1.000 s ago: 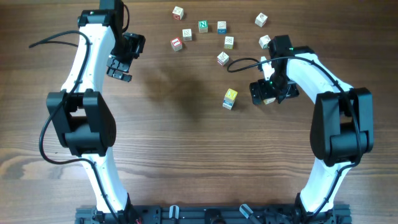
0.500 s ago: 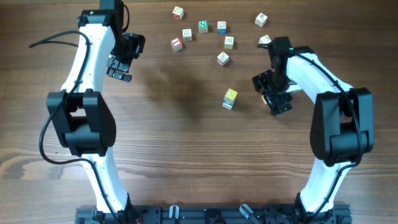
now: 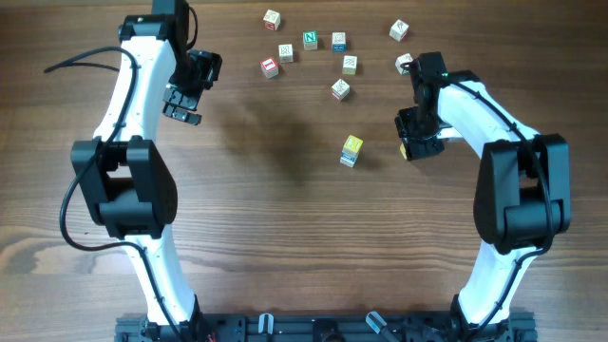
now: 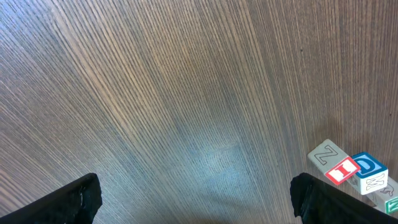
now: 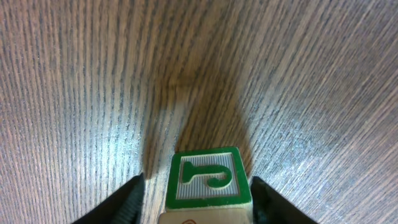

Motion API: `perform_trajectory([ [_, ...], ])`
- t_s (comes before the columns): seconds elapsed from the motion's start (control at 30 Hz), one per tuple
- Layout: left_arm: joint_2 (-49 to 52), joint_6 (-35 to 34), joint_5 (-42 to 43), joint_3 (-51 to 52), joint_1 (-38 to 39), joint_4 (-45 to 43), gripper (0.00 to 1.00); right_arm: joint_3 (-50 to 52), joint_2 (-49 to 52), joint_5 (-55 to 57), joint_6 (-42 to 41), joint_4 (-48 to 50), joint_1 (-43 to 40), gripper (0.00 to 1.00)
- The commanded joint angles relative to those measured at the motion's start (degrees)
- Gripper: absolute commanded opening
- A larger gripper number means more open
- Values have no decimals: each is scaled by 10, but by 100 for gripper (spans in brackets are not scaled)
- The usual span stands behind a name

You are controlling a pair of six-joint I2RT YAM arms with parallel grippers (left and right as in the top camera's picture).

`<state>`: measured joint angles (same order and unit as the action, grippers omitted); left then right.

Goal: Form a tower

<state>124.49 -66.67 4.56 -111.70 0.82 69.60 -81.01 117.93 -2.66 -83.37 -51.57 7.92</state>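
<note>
- We see the tower (image 3: 351,149), a short narrow stack of small pale wooden letter cubes with a yellow face on top. It stands on the brown wood-grain desk (image 3: 285,209), a little right of centre.
- The right tool (image 3: 418,142) is near the tower on its right side, clear of it.
- In the right wrist view, a pale wooden green-edged cube (image 5: 208,177) with a letter J on its face sits between that tool's black fingers (image 5: 132,198).
- Its jaws stand partly closed around the cube. One finger looks to be against the cube and the other shows a thin gap, so we cannot tell whether they pinch it.
- The left tool (image 3: 180,105) hangs at the far left, well apart from the tower, with its jaws spread wide over bare wood.
- Loose cubes (image 3: 311,40), small and pale with coloured letters, lie scattered towards the far edge of the desk, beyond the tower.
- In the lower right corner of the left wrist view, we make out a red-faced cube (image 4: 342,170) touching a blue-faced cube (image 4: 368,167).
</note>
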Motion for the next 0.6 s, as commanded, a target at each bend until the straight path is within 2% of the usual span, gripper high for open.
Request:
perform_trajectory([
  [0.0,-17,7,-6,3,-2,0,100,2,7,14,11,-1,-3,48],
  [0.1,-17,7,-5,3,-2,0,100,2,7,14,24,-2,-3,31],
  [0.3,-17,7,-6,3,-2,0,100,2,7,14,26,-19,-3,19],
  [0.33,-17,7,-6,3,-2,0,100,2,7,13,65,-18,-3,8],
  [0.37,-17,7,-6,3,-2,0,100,2,7,12,91,-18,-3,4],
  [0.43,-17,7,-6,3,-2,0,100,1,7,12,176,-16,-3,4],
  [0.53,-17,7,-6,3,-2,0,100,-26,-2,-26,390,-23,-3,4],
  [0.57,-17,7,-6,3,-2,0,100,-42,-10,-46,436,-35,-3,4],
])
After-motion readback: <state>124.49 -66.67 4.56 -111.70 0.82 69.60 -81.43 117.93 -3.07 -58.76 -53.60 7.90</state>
